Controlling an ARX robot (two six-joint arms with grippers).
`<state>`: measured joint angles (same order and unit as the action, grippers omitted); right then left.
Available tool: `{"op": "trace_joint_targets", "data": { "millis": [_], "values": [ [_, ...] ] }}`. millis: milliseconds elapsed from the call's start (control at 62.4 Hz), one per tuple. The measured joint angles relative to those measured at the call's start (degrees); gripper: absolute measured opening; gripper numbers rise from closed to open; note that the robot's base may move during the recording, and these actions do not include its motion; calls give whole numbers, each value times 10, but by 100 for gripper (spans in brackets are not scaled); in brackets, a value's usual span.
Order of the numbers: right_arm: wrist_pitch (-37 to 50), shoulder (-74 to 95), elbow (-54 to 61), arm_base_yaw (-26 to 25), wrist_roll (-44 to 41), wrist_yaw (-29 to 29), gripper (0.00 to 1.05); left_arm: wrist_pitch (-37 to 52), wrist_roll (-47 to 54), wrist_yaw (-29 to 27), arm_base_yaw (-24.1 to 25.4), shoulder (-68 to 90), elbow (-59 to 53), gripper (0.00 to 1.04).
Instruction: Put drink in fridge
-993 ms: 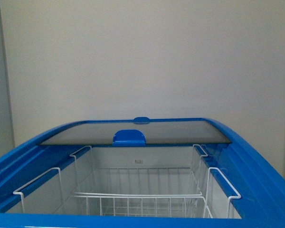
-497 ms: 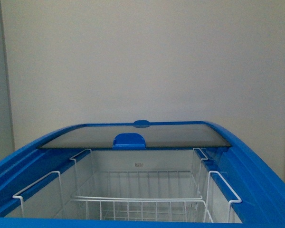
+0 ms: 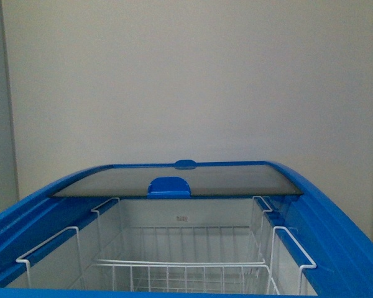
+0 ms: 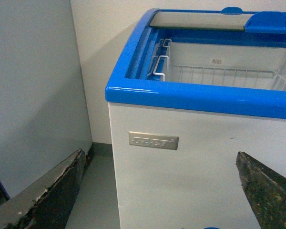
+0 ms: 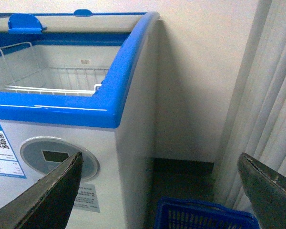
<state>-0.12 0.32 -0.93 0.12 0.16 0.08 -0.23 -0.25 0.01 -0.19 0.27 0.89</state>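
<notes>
Both sets of jaws stood wide apart and held nothing: in the left wrist view the left gripper (image 4: 152,191) showed its two dark, worn fingers (image 4: 47,191) spread to either edge of the picture with only the white front wall of the fridge (image 4: 181,157) between them, and in the right wrist view the right gripper (image 5: 157,191) was spread just as far, its fingers (image 5: 43,195) framing the oval control panel (image 5: 57,160) and the fridge's corner without touching either. The drink was not visible in any view, so where it sat could not be told. The fridge itself looked ready to receive it: the glass sliding top (image 3: 174,180) with its blue handle (image 3: 169,187) sat pushed to the far end, leaving the near opening bare above the white wire basket (image 3: 180,267) inside the blue rim (image 3: 336,217). A blue crate (image 5: 200,217) lay on the floor just beside the fridge, near a pale curtain (image 5: 271,95). Judged from this, the opening step seemed done and the fetching of the bottle not yet begun; the next move would call for finding the drink, closing one set of jaws round its body, and lifting it over the rim to lower it into the basket.
</notes>
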Motion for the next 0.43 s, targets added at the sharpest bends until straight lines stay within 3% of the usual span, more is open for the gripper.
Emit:
{"op": "trace_joint_targets", "data": {
  "millis": [433],
  "values": [
    [0, 0, 0, 0, 0, 0, 97, 0, 0, 0, 0, 0, 0, 97]
  ]
}}
